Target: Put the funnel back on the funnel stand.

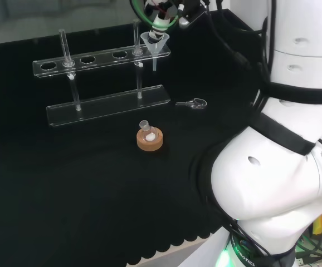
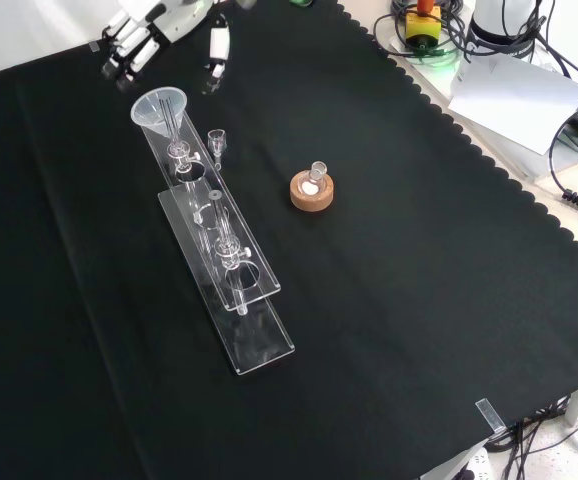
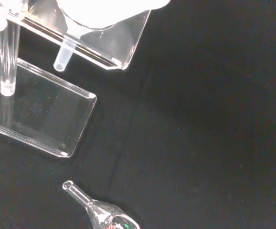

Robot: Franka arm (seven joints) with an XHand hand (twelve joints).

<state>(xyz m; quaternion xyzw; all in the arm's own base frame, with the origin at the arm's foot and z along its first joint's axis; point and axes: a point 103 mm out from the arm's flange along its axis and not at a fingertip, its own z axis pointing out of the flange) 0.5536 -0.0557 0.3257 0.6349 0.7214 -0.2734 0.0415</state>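
Funnel (image 1: 155, 43) seated in the end hole of the funnel stand (image 1: 102, 103), at the right end of the upper shelf in the head view; its stem hangs below the shelf and ends above the base plate. In the front view the funnel (image 2: 161, 106) sits at the far, upper end of the stand (image 2: 231, 300), its wide mouth facing up. Hand (image 2: 144, 35) above and just beyond the funnel at the top of the front view, fingers straight and released, apart from the funnel's rim and grasping nothing. In the head view the hand (image 1: 162, 14) is directly above the funnel. Wrist view: funnel stem (image 3: 64, 53) passing through the clear shelf, base plate (image 3: 42, 119) beneath it, and a small glass scoop (image 3: 102, 212) lying on the black cloth (image 3: 214, 119) apart from the stand. Cork ring (image 1: 150, 139) carrying a small round flask (image 1: 146, 130) with white contents, on the cloth in front of the stand in the head view, near the scoop (image 1: 193, 103).
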